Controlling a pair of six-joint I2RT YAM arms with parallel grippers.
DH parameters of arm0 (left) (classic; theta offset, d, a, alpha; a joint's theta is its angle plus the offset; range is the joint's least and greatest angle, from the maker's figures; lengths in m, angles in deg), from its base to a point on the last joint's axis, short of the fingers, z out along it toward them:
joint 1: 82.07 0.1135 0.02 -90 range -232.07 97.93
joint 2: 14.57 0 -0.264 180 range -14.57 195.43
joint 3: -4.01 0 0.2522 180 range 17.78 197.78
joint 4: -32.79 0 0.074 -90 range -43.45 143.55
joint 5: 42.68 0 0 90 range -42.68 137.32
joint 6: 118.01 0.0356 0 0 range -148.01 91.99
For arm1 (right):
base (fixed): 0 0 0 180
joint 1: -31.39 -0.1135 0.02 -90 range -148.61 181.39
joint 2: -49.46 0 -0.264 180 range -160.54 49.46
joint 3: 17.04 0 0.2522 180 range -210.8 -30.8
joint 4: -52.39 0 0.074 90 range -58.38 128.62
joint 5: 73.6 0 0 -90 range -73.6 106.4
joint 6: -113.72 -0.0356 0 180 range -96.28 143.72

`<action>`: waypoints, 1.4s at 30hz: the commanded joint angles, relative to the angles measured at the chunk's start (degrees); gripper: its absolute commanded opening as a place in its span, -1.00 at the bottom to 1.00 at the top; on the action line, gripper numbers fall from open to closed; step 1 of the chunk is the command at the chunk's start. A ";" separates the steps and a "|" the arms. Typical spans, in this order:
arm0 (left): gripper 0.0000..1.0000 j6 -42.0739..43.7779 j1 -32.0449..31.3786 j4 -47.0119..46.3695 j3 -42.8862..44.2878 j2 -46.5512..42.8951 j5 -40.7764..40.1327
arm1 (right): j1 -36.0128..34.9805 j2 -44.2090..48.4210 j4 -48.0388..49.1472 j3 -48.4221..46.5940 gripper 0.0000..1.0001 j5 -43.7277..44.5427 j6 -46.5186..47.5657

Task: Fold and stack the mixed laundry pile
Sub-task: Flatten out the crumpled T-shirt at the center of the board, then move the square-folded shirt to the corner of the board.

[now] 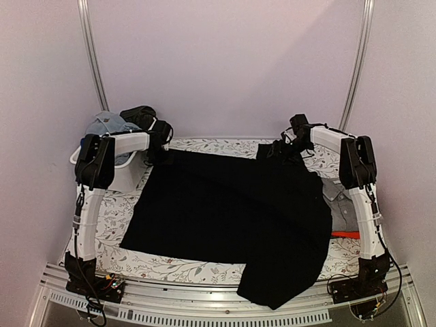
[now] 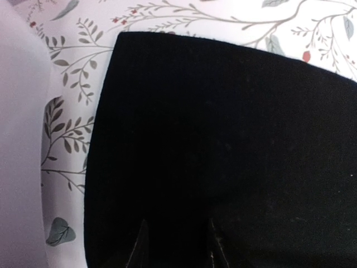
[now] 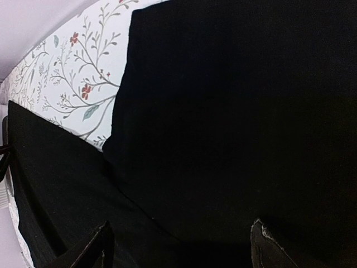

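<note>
The black garment (image 1: 231, 211) lies spread across the table (image 1: 112, 225), ready for folding. The left gripper (image 2: 175, 237) sits at its 10 o'clock corner with fingers narrow; I can't tell if it pinches cloth. The right gripper (image 3: 181, 237), at 2 o'clock, is spread wide.

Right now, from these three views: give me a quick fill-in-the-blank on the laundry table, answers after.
1. The large garment spread flat across the floral table cover is ____ in colour.
2. The white rectangular plastic tub holding blue denim-like pieces stands at the table's far ____ corner.
3. At the table's right edge, beside the grey collared shirt, a strip of ____ cloth shows.
Missing words: black; left; red.
</note>
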 commanded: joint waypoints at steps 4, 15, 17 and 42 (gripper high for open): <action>-0.31 0.66 4.60 6.55 -5.90 0.14 -5.23 | -0.67 -5.65 8.00 -2.79 0.65 -5.56 -4.58; -0.19 1.55 6.19 6.56 -5.33 -1.73 -0.95 | -0.61 -1.25 12.82 -8.84 0.84 -7.69 -5.55; -0.08 2.04 5.90 5.40 -5.53 -3.74 1.74 | -0.56 3.65 12.43 -7.11 0.90 -7.54 -4.84; 0.50 2.03 -7.21 -2.30 -25.03 -26.36 12.21 | -1.03 66.95 -0.86 60.38 0.96 9.74 -21.99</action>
